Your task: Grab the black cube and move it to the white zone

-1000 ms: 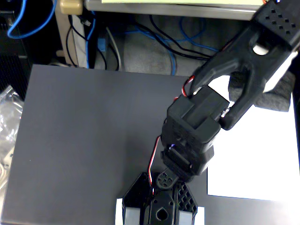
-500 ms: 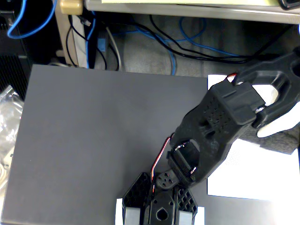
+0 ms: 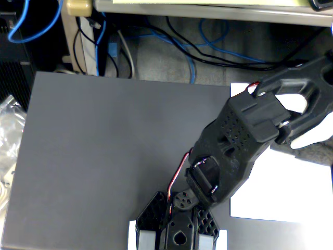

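The arm reaches right over the white zone in the fixed view, its gripper near the frame's edge. The black cube cannot be made out, nor whether the jaws grasp anything. If held, releasing onto the paper likely comes next.

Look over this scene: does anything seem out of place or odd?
Nothing is spilled or damaged. The plain white rectangular paper sheet lies slightly askew, overhanging the dark grey mat's right edge. No black foam block is visible.
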Controlling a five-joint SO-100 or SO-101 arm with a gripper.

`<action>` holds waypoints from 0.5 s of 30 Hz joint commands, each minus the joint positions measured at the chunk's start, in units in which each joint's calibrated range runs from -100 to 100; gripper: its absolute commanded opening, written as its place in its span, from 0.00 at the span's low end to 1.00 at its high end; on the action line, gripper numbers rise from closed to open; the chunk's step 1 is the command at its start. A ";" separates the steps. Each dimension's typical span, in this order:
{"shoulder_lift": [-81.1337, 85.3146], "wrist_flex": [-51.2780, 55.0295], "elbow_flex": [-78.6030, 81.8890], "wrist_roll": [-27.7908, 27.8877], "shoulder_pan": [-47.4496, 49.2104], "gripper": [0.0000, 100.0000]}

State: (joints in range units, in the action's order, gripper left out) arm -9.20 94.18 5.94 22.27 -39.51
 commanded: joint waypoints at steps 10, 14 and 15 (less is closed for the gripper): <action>4.87 1.19 -2.86 0.15 3.75 0.34; 4.87 5.39 -12.38 -1.68 5.66 0.34; 4.95 5.39 -14.55 -2.10 5.66 0.34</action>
State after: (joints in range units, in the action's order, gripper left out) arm -9.03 98.29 -0.09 21.48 -34.27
